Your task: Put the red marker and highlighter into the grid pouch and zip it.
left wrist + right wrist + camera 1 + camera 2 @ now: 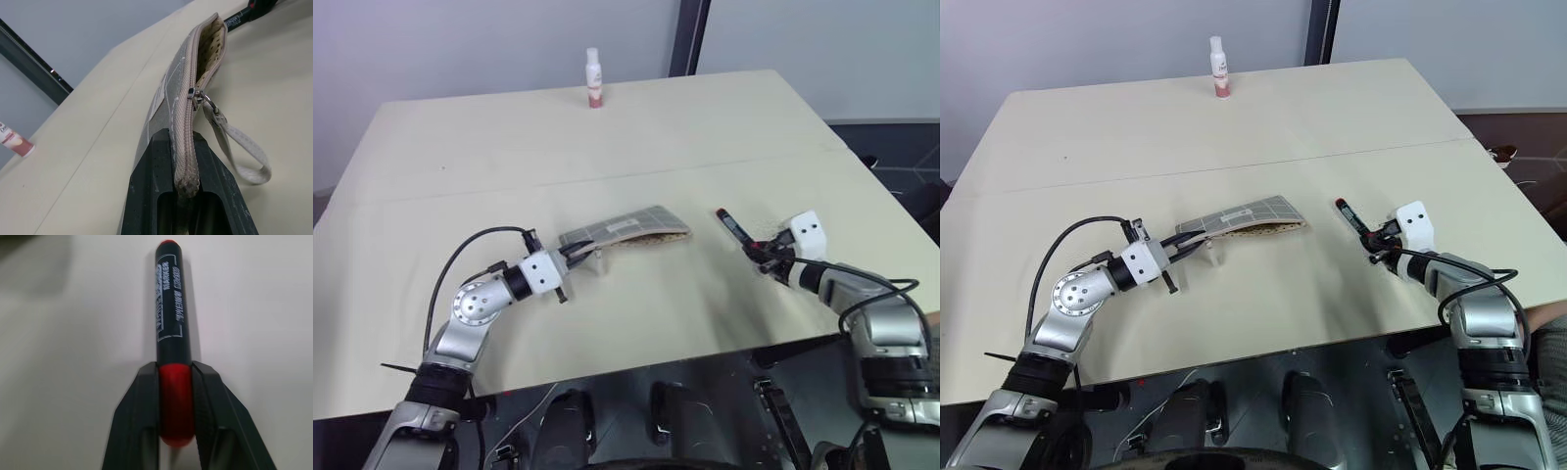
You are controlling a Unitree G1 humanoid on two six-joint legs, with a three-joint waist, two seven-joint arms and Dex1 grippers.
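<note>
Beige worktop (509,157), grey wall behind, dark post at the back edge.

Left side: left claw (576,257) is clamped flat on the closed end of the grid pouch (625,229), holding it off the surface roughly level. Pouch long axis runs left to right, open mouth along the right part of the near long edge, facing the front of the table. Left wrist view shows the zipper slider (194,94) sitting part way along, mouth gaping beyond it, wrist strap (239,147) hanging loose off the pull.

Far back, well apart from everything: small white-and-pink bottle (593,78) standing upright. Not in play.

Right side: right claw (1378,245) is closed on the red marker (1352,219), fingers (142,406) pinching the red cap end. Black barrel sticks out ahead of the claw, pointing up-left, roughly toward the pouch mouth but angled off its axis. Marker looks to be at or just above the worktop; can't tell if it's lifted.

Key relation: pouch mouth lies left of the marker tip, bare surface between, nothing blocking. Marker axis and pouch axis aren't lined up, so my read is the right arm needs to swing the barrel closer to level-left before feeding it in. Mouth gap is narrow, so the tip could catch the fabric lip.

Highlighter: can't spot it.
</note>
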